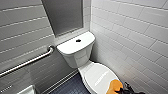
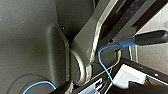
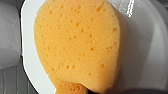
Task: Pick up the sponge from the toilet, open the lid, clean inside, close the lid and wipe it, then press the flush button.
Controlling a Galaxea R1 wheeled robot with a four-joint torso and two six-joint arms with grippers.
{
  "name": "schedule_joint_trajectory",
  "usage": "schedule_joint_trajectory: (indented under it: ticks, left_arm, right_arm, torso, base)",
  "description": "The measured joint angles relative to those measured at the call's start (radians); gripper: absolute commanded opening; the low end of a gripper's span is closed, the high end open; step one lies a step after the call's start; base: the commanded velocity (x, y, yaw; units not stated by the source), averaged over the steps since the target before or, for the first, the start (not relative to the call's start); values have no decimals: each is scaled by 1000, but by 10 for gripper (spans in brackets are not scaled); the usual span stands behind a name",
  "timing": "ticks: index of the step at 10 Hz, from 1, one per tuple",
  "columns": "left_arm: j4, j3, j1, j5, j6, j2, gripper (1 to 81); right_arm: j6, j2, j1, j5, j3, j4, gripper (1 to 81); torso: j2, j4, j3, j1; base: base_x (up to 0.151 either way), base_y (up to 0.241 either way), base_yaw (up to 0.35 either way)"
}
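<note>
one toilet in a tiled corner, its one lid down. one flush button, dark, centred on the tank top. one sponge, orange, over the front end of the lid; contact with the lid not confirmed. right gripper at the sponge's near edge, fingers clamped on it. left gripper: open or closed cannot be told. one grab bar on the left wall.
</note>
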Motion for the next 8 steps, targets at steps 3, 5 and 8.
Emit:
schedule_joint_trajectory:
  ticks: [3,5,8]
  left_arm:
    - [1,4,0,-5,0,-11,811]
    - [2,4,0,-5,1,-13,811]
    - [6,5,0,-6,2,-11,811]
  right_arm:
    - [0,-105,-169,121,89,-1,10]
    - [0,-175,-332,151,108,0,10]
    - [-3,-246,-404,277,272,-9,10]
  torso:
    - [0,0,0,0]
    - [0,0,0,0]
    - [0,0,0,0]
  base:
    - [0,0,0]
    - [0,0,0]
    - [0,0,0]
